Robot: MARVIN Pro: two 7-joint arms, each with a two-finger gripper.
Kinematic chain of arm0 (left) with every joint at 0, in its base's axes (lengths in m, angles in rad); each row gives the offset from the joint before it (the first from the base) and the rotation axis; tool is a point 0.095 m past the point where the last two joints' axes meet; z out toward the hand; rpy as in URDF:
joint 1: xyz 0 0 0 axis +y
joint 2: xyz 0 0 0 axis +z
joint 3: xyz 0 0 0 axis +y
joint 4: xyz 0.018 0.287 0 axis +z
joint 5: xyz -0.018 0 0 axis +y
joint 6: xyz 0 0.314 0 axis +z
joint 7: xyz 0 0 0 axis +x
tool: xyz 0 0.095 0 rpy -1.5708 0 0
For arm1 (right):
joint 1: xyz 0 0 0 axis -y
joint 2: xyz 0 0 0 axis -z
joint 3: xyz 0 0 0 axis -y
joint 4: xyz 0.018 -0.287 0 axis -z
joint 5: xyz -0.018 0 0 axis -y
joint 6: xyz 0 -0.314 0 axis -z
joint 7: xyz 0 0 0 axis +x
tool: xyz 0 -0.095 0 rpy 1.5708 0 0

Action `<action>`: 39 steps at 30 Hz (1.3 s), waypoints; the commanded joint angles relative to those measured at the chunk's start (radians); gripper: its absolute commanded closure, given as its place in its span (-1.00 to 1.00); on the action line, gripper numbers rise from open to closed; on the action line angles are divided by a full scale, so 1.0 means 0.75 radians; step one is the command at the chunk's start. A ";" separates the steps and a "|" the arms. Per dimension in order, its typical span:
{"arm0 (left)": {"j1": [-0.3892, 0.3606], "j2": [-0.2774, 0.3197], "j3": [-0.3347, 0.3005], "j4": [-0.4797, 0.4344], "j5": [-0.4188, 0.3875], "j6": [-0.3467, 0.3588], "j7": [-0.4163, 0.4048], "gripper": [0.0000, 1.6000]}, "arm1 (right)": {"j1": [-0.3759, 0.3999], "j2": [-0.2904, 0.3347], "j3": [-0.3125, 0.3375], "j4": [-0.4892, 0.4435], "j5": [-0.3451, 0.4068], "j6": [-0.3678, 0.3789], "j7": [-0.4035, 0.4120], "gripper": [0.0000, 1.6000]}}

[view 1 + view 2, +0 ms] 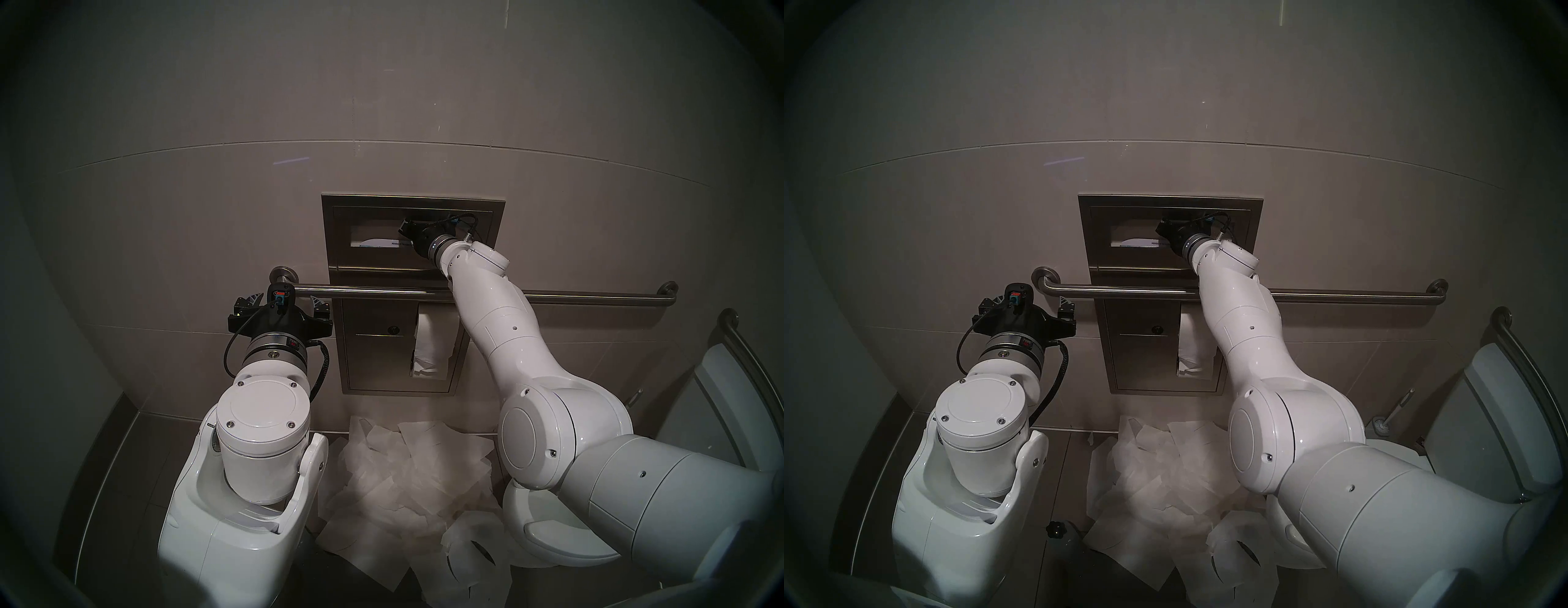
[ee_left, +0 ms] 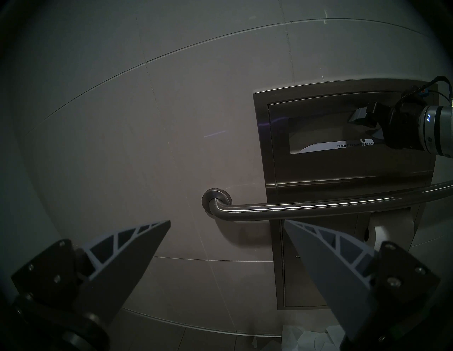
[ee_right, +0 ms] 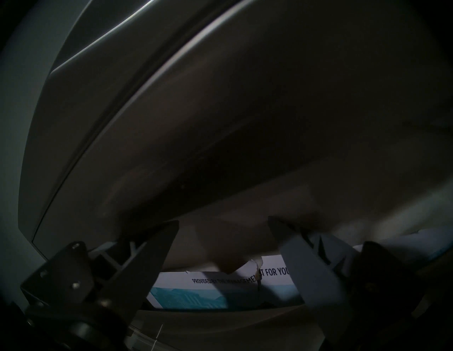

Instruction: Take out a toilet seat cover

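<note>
A steel wall dispenser (image 1: 413,204) has a wide slot holding a printed cardboard box (image 3: 220,282). Pale seat cover tissue (image 3: 232,242) shows dimly behind the box's torn top edge. My right gripper (image 1: 403,227) reaches into the right end of the slot. In the right wrist view its fingers (image 3: 161,245) stand apart with the tissue between them, and nothing is pinched. My left gripper (image 2: 227,221) is open and empty. It hangs left of the dispenser, just below the grab bar's end. Several crinkled toilet seat covers (image 1: 407,467) lie on the floor below.
A steel grab bar (image 1: 382,293) crosses the wall under the slot, and my right forearm passes over it. A toilet paper roll (image 1: 432,339) hangs in the lower panel. The toilet (image 1: 1484,424) and a brush (image 1: 1395,407) stand at the right.
</note>
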 commanded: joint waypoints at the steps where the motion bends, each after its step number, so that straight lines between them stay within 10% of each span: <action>1: -0.027 -0.003 0.000 -0.041 0.003 -0.012 0.000 -1.00 | 0.144 0.010 0.040 0.002 0.043 -0.035 0.023 1.00; 18: -0.032 0.003 0.002 -0.055 -0.003 -0.013 0.002 -1.00 | 0.231 -0.035 0.100 0.220 0.122 -0.131 0.112 1.00; 39: -0.031 0.016 -0.002 -0.071 -0.014 -0.010 -0.011 -1.00 | -0.021 -0.150 0.105 0.155 0.201 -0.225 0.367 1.00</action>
